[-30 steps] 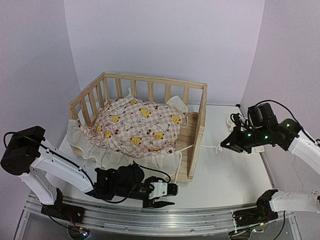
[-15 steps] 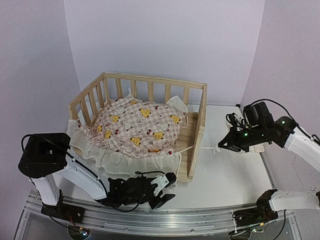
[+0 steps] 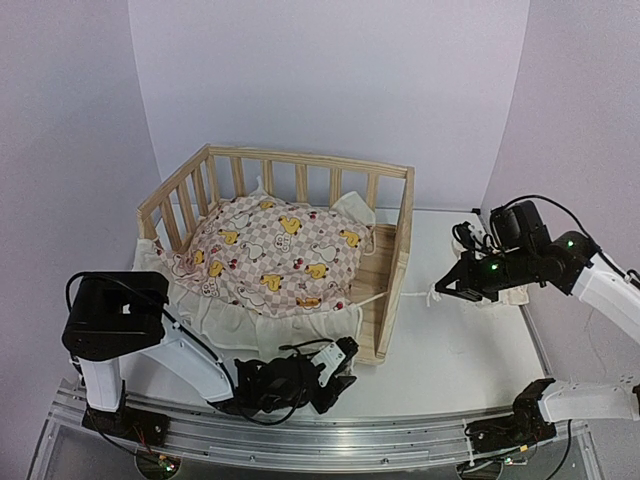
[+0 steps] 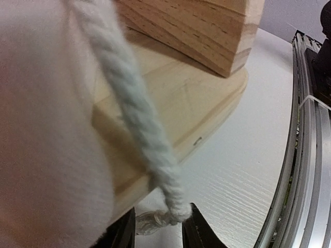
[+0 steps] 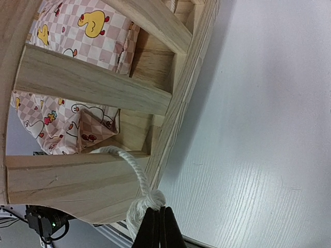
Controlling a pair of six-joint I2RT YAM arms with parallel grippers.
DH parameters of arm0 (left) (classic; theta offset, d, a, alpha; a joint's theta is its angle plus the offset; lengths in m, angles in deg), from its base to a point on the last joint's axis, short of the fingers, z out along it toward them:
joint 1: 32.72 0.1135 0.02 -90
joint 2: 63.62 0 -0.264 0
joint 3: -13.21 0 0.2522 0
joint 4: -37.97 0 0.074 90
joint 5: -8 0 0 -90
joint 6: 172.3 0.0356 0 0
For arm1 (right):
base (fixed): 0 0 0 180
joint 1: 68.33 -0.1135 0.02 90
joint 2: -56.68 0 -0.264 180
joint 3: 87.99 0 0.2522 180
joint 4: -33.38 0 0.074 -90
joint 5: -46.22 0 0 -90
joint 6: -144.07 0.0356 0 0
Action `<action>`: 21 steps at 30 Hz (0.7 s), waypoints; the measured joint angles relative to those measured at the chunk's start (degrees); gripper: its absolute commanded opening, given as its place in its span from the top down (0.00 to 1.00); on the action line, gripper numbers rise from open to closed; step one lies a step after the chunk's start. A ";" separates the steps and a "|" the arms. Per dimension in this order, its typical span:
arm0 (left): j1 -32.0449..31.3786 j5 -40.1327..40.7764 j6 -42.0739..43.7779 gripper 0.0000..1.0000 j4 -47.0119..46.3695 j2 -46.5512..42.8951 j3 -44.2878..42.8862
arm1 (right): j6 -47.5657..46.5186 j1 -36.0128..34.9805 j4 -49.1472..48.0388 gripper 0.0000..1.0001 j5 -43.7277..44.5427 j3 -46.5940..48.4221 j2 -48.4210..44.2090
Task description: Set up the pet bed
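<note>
A large light-wood crib-like pet bed (image 3: 310,158) with slatted railing sides stands at the back left of the white table (image 3: 460,350). Inside it lies a pink-checkered cushion printed with yellow ducks (image 3: 275,250), whose cream frilled edge (image 3: 250,315) spills over the open front.

The left gripper (image 3: 347,365) lies low at the bed's near right corner. Its fingers stand narrowly apart on either side of the knotted end of a pale twisted cord (image 4: 129,103); whether they press the knot cannot be told.

The right gripper (image 3: 440,292) hovers right of the bed. Its fingers are pressed together on a second white cord (image 3: 412,296) that runs out between the side slats.
</note>
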 measured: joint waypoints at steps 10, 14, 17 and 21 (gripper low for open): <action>0.45 -2.20 2.77 1.00 -3.01 0.39 -0.07 | -0.53 0.00 1.31 1.00 0.65 1.45 -0.44; 0.52 -7.39 7.83 1.00 -0.65 -3.15 -0.44 | -0.78 0.00 3.83 1.00 4.10 5.16 -1.23; 1.27 -14.84 10.99 1.00 5.09 -8.91 -1.93 | -0.81 -0.01 5.20 1.00 7.44 7.52 -2.15; 4.75 -27.58 12.85 1.00 13.32 -16.36 -6.10 | -0.40 -0.06 7.57 1.00 11.91 9.25 -2.51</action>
